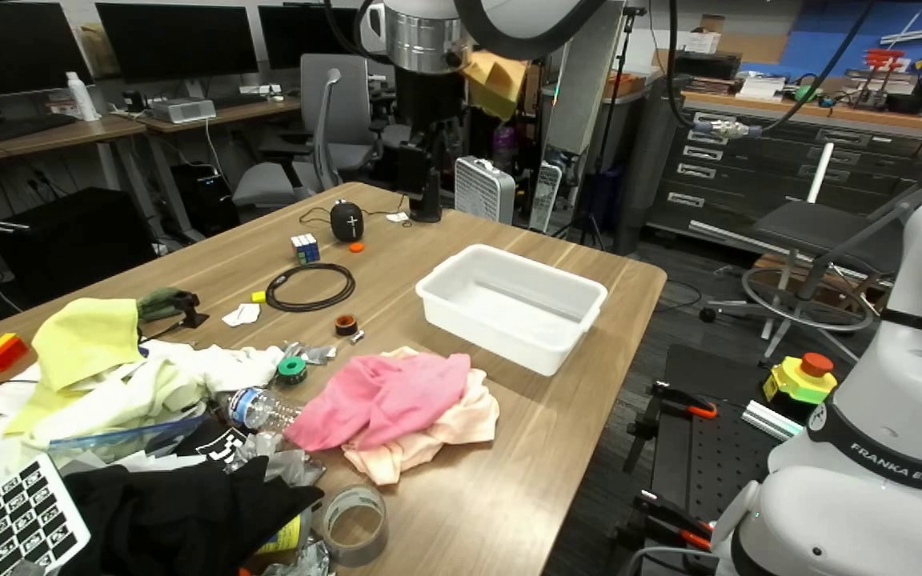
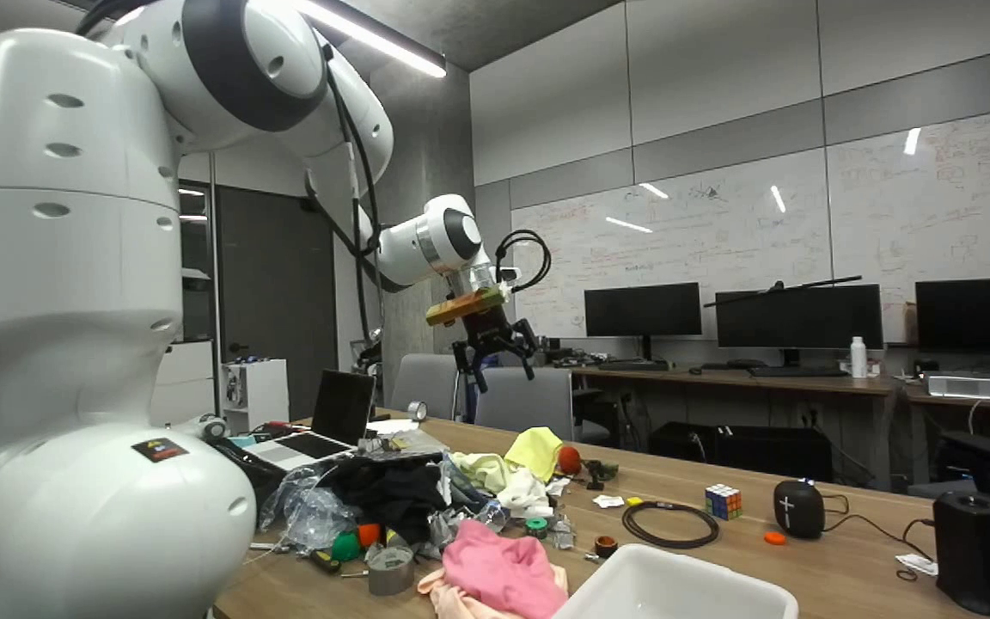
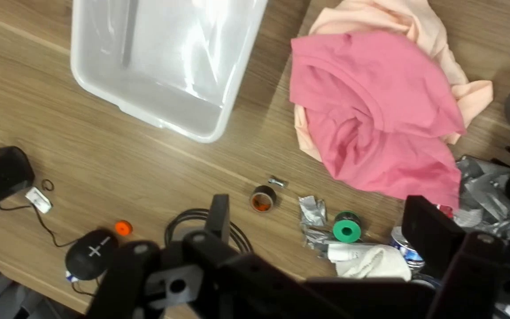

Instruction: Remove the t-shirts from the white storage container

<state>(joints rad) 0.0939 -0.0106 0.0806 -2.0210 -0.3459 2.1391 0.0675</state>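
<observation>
The white storage container [image 1: 487,333] stands upright on the table and shows in both exterior views [image 2: 718,574]. Its bare floor shows in the wrist view [image 3: 162,57], with no cloth inside. A pink t-shirt [image 1: 397,396] lies crumpled beside the container, on top of a peach t-shirt [image 1: 473,416]. Both also show in the wrist view, the pink one [image 3: 392,88] partly covering the peach one [image 3: 370,17]. My gripper [image 2: 505,378] is raised above the table, apart from the container and shirts. In the wrist view its fingers [image 3: 319,217] are wide apart with nothing between them.
Yellow cloth [image 1: 85,336], black cloth [image 1: 189,504], a plastic bottle [image 1: 265,410] and a grey tape roll [image 1: 354,524] clutter the table beside the shirts. A coiled cable [image 1: 309,288], Rubik's cube [image 1: 306,249] and black speaker [image 1: 346,222] lie farther off.
</observation>
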